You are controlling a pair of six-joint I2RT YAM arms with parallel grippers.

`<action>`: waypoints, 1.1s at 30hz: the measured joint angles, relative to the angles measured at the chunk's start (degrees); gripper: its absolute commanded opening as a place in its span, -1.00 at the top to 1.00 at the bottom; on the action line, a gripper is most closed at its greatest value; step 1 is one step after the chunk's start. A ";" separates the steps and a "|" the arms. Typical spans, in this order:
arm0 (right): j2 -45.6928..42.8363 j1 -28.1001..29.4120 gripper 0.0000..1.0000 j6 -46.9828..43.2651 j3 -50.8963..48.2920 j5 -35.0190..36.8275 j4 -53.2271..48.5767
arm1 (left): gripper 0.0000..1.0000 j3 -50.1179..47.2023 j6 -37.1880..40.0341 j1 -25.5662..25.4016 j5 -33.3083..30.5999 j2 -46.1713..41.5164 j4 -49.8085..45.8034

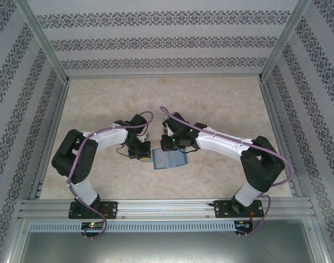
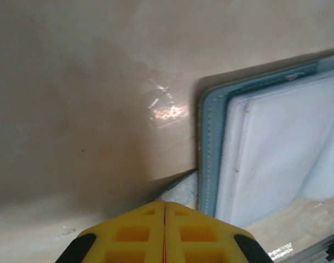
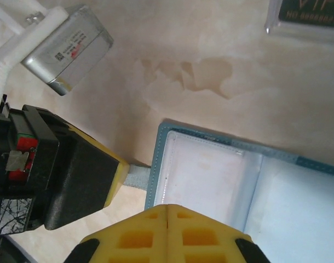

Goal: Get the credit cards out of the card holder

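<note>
The card holder (image 1: pixel 170 160) lies open on the counter (image 1: pixel 101 104) between your pincers. Your left pincer (image 2: pixel 164 211) looks closed on its tab (image 3: pixel 138 176); your right pincer (image 3: pixel 167 213) is shut, empty. The cards (image 2: pixel 276 148) should be thin, stiff and slick, so pinch an exposed edge.

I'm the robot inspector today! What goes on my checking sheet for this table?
Surface: beige marbled table, glossy.
Job's things: teal card holder lies open, pale pockets up; a dark card lies on the table, apart from it.
Clutter: nothing seen.
Grippers: left gripper shut, tip at the holder's grey tab; right gripper shut, over the holder's edge.
Cables: lilac cables run along both arms.
Surroundings: patterned walls, metal frame.
</note>
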 measured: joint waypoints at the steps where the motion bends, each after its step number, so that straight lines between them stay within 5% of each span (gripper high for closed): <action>1: 0.31 0.22 0.81 0.94 -0.31 -0.39 0.48 | 0.87 -0.22 0.09 0.00 -0.13 0.11 0.02; 17: 8.00 3.41 0.39 8.55 -0.37 -3.15 3.80 | 0.88 -0.76 0.55 0.00 -0.31 0.61 0.17; 33: 10.75 4.31 0.42 9.64 0.02 -4.11 3.34 | 0.88 -1.01 0.74 0.00 -0.17 0.57 0.50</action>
